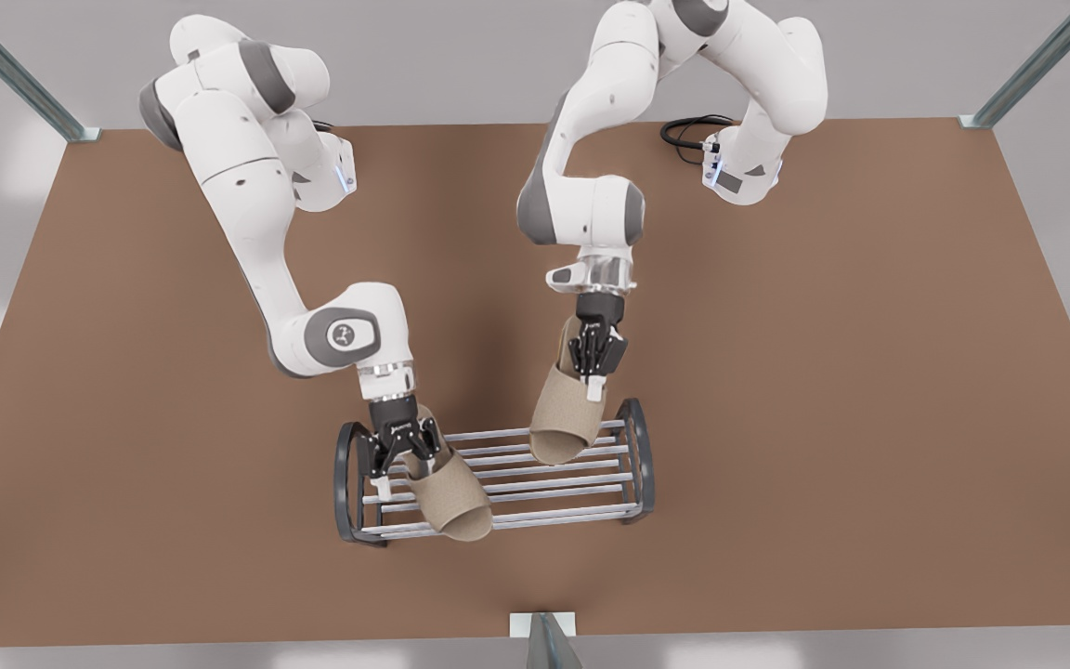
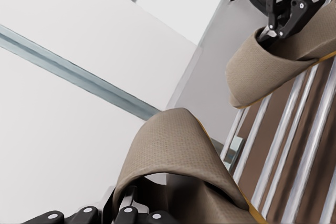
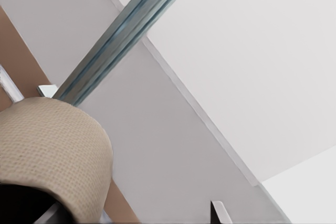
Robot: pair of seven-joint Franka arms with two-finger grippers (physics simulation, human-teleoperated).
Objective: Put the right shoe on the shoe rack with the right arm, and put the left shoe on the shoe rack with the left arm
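The shoe rack, a low dark frame with pale bars, stands near the table's front middle. My left gripper, on the arm at the front view's right, is shut on the left shoe, a tan slipper held tilted over the rack's right half, at its back bars. My right gripper is open at the right shoe, which lies across the rack's left half with its toe at the front bars. The left wrist view also shows the right gripper with the right shoe. The right shoe's strap fills a corner of the right wrist view.
The brown table stretches wide on both sides of the rack. A metal post bracket sits at the front edge just below the rack. A black cable lies at the back by the left arm's base.
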